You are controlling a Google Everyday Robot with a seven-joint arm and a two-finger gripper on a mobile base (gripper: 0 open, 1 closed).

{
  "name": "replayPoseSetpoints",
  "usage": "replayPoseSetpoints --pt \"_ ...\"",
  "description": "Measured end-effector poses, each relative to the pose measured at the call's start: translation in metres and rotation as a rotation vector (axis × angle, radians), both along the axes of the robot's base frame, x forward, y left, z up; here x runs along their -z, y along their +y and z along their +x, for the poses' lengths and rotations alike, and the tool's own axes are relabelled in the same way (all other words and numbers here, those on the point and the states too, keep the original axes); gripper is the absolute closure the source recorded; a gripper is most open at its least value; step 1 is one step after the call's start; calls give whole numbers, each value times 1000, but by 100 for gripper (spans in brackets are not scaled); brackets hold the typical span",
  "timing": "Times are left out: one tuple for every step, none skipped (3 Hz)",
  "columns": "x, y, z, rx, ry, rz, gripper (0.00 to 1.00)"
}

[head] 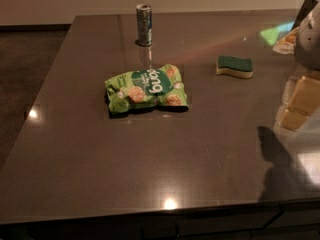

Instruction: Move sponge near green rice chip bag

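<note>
The sponge (234, 66), dark green on top with a pale yellow base, lies flat on the dark table (75, 149) at the right of the middle. The green rice chip bag (146, 90), crinkled with white "dang" lettering, lies near the table's middle, to the left of the sponge and a little nearer to me, with a clear gap between them. My gripper (311, 39) shows as a pale grey shape with tan-yellow fingers at the right edge, to the right of the sponge and above the table. It holds nothing that I can see.
A tall silver can (144, 25) stands upright at the back of the table, behind the bag. A green glint (276, 33) lies on the table's right side. The table's front edge runs along the bottom, and dark floor lies to the left.
</note>
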State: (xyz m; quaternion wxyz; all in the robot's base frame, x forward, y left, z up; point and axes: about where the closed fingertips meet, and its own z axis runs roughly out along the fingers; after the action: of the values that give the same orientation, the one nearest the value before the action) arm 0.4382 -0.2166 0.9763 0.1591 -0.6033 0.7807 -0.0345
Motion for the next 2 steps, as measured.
replayPoseSetpoints --pt "0 0 0 0 0 0 0" --pt "4 -2 18 25 -10 39 0"
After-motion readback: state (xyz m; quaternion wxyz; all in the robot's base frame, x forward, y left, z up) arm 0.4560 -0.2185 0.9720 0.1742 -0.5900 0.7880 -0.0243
